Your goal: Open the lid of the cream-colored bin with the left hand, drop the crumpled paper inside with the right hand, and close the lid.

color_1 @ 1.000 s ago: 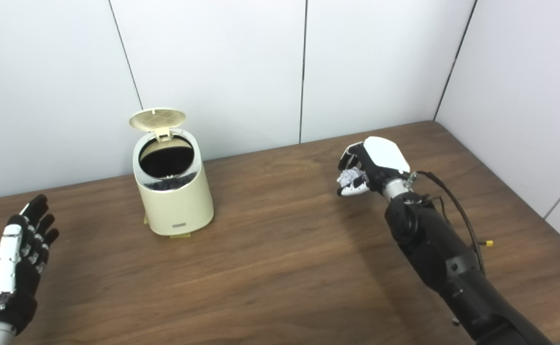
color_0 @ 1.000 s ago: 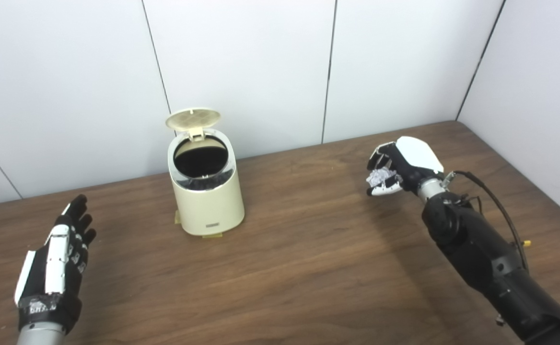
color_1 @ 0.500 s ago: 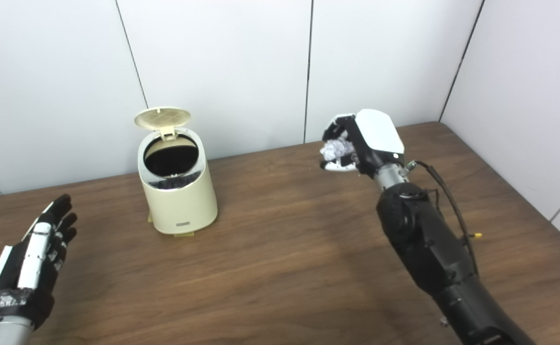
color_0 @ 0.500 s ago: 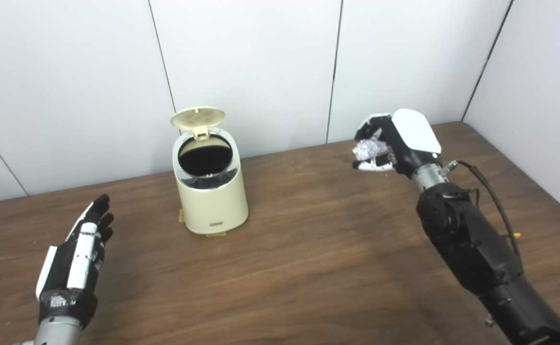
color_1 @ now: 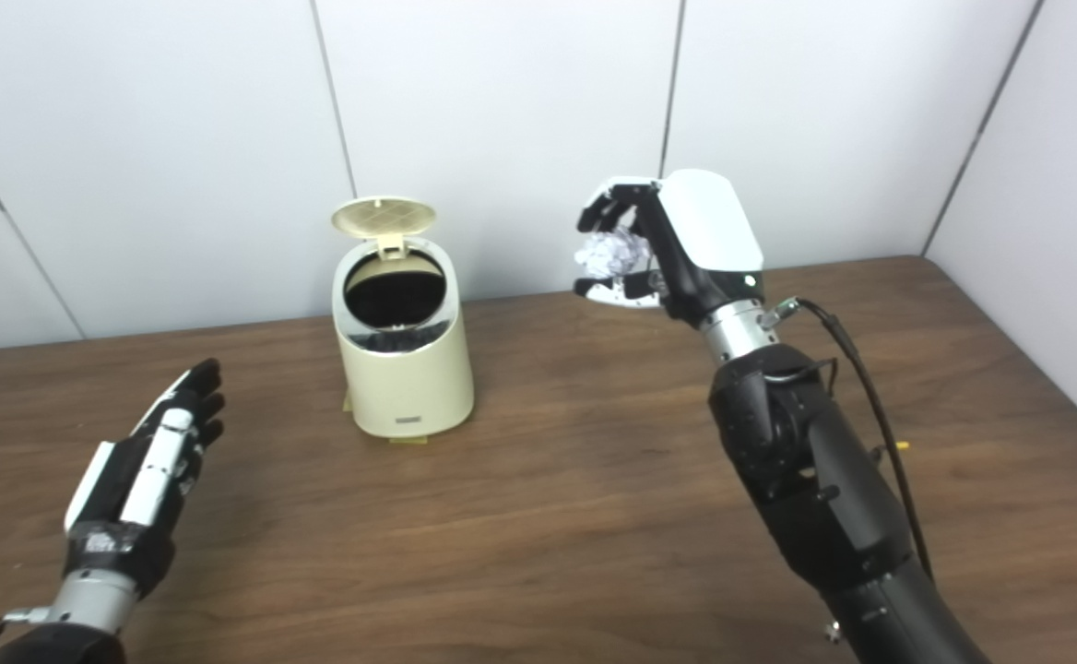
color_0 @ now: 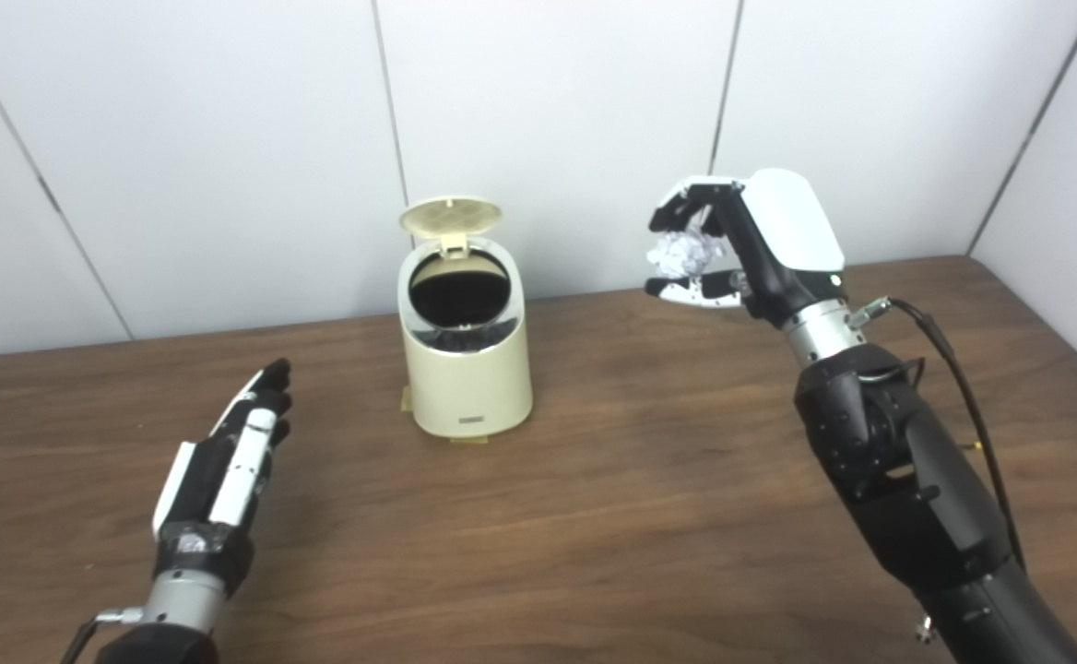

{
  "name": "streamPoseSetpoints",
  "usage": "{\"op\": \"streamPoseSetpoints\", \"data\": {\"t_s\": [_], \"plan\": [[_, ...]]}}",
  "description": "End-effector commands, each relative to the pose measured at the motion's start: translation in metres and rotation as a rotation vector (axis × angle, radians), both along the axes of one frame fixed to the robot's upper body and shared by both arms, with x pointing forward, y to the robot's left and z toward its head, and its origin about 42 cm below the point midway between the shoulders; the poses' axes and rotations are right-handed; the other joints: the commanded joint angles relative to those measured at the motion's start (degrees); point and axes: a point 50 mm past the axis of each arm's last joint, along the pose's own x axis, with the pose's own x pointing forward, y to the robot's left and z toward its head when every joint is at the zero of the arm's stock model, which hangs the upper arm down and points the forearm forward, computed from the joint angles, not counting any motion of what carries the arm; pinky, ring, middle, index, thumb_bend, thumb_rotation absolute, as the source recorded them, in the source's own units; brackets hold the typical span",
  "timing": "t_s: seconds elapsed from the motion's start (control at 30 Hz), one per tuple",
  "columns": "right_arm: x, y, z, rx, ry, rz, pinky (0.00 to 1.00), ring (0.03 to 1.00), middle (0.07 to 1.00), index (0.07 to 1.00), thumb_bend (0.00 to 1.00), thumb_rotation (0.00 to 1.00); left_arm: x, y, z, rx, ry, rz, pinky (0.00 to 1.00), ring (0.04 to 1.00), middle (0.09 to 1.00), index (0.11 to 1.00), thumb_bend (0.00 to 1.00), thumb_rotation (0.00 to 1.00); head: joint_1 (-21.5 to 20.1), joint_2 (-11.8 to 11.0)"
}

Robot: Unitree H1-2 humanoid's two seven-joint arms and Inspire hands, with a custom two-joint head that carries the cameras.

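One relation governing the coming move: crumpled paper (color_0: 683,251) pinched in curled fingers (color_0: 686,201) of right hand (color_0: 751,247), raised well above the desk (color_0: 649,498) and lying to the right of the cream-colored bin (color_0: 467,355), well apart from it. Standing upright toward the desk's rear edge, lid (color_0: 450,215) tipped up and back, dark mouth exposed. Likely requiring leftward travel until the paper hangs over the mouth. Resting low near the front-left part, left hand (color_0: 225,466) empty, fingers extended and close together. Bare wood surface; plain white panel walls (color_0: 225,138) behind.
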Motion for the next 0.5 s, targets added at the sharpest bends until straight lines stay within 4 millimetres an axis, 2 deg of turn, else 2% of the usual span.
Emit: {"op": "streamPoseSetpoints", "data": {"t_s": [0.0, 0.17, 0.23, 0.33, 0.47], "plan": [[0.000, 0.015, 0.032, -0.003, -0.119, 0.051, 0.43, 0.383, 0.523, 0.498, 0.50, 0.00, 0.003, -0.005, 0.008, 0.002, -0.070, -0.010, 0.98, 0.965, 0.958, 0.955, 0.45, 0.74, 0.5, -0.1], [0.007, 0.050, 0.036, 0.034, -0.102, 0.132, 0.39, 0.391, 0.536, 0.496, 0.50, 0.00, 0.001, -0.010, 0.004, 0.035, -0.060, -0.023, 1.00, 0.980, 0.973, 0.962, 0.43, 0.78, 1.1, -0.2], [0.010, 0.061, 0.035, 0.059, -0.102, 0.156, 0.38, 0.376, 0.514, 0.497, 0.50, 0.00, 0.001, -0.011, 0.003, 0.034, -0.054, -0.022, 1.00, 0.995, 0.976, 0.963, 0.43, 0.79, 1.4, -0.2], [0.018, 0.078, 0.031, 0.081, -0.099, 0.166, 0.31, 0.383, 0.515, 0.509, 0.49, 0.00, 0.000, -0.013, 0.004, 0.022, -0.048, -0.017, 1.00, 1.000, 0.974, 0.960, 0.43, 0.78, 1.7, -0.1], [0.025, 0.097, 0.029, 0.101, -0.082, 0.175, 0.29, 0.382, 0.513, 0.519, 0.49, 0.00, 0.001, -0.014, 0.005, 0.021, -0.056, -0.017, 1.00, 1.000, 0.967, 0.959, 0.45, 0.76, 2.1, -0.1]]}}
